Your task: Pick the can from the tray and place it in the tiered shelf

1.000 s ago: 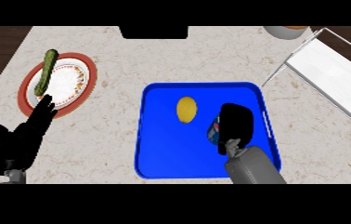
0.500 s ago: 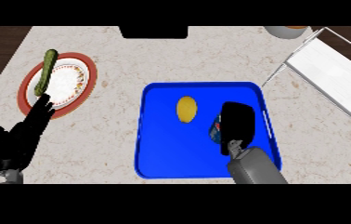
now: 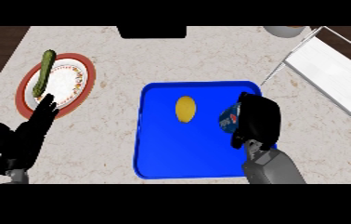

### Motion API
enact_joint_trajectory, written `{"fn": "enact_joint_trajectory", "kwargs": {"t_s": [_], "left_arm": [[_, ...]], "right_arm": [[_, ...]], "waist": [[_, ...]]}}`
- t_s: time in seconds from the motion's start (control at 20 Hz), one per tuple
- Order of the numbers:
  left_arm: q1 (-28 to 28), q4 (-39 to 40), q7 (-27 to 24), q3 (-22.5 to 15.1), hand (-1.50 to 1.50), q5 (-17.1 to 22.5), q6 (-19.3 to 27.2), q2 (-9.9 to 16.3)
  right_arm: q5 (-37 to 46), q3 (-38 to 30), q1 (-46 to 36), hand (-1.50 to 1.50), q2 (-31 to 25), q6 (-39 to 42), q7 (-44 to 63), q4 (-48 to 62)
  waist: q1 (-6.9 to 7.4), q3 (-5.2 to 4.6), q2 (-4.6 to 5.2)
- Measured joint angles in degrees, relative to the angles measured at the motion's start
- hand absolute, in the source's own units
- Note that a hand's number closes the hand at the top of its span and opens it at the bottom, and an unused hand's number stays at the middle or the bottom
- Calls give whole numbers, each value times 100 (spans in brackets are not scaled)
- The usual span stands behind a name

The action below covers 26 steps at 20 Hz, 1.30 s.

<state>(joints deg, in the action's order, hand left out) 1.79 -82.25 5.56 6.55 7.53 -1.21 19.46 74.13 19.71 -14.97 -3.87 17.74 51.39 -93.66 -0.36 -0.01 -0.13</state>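
One speckled tabletop [image 3: 137,56] carries one white tiered shelf [image 3: 322,69] at its right edge, one blue tray [image 3: 165,158], and one red-rimmed plate [image 3: 65,81] with one green cucumber [image 3: 47,69]. The right hand [image 3: 257,118] curls round the single can [image 3: 230,118] over the tray's right side, beside one lemon [image 3: 185,109]. The left hand [image 3: 34,130] rests open at lower left.
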Motion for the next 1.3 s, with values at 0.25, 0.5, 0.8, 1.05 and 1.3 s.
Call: {"fn": "enact_joint_trajectory", "kwargs": {"t_s": [0.25,0.5,0.8,1.05,1.3], "left_arm": [[57,40,-83,100,0,23,-66,37],[22,31,-10,133,0,-4,-80,46],[-72,47,49,199,0,-13,-105,82],[-32,42,12,203,0,-51,-127,26],[-73,110,-12,189,0,-85,-159,-34]], "right_arm": [[-275,-876,49,150,-143,-107,190,-786],[-385,-1174,202,150,91,-33,390,-1973],[-606,-1362,18,150,303,73,721,-3454],[-574,-1709,-512,150,272,482,853,-4143],[-467,-2125,-1538,150,202,887,902,-4101]], "waist": [[-21,2,-3],[-30,0,-13],[-27,-2,-19],[-6,-6,-19],[9,-9,-19]]}}
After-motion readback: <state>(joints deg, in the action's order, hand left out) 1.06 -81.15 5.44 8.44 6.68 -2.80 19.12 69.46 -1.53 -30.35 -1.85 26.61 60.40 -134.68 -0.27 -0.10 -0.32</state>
